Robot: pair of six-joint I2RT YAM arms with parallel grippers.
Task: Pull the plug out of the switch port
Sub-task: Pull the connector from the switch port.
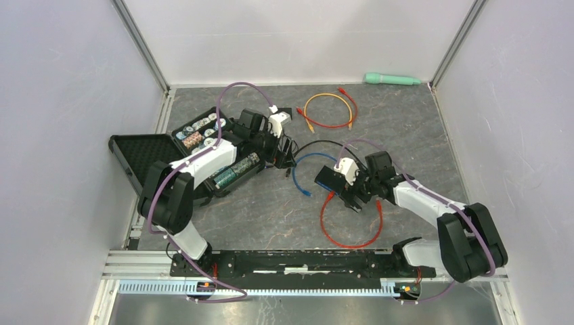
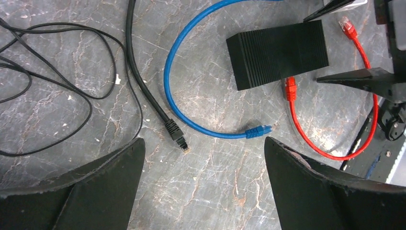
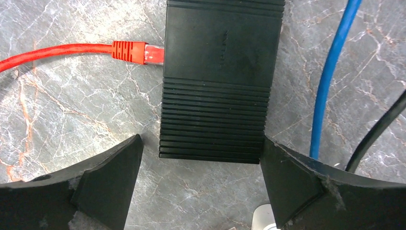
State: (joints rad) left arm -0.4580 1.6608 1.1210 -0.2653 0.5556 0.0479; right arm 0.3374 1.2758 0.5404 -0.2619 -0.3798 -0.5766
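The black ribbed switch [image 3: 218, 76] lies flat on the grey table, and the plug [image 3: 131, 51], red on a red cable, sits in a port on its left side. My right gripper [image 3: 201, 140] is open, its fingers either side of the switch's near end, the right finger close against a corner. From the top view the switch [image 1: 325, 178] shows just left of the right gripper [image 1: 343, 192]. My left gripper [image 2: 203, 142] is open over bare table, with the switch [image 2: 277, 55] and red plug [image 2: 290, 89] ahead of it to the right.
A loose blue cable end [image 2: 258, 130] and a black cable end [image 2: 177, 134] lie just ahead of the left fingers. The red cable loops toward the near edge [image 1: 350, 227]. An open black case [image 1: 203, 145] sits at left, an orange-red cable coil [image 1: 329, 110] and a green tool [image 1: 392, 79] at the back.
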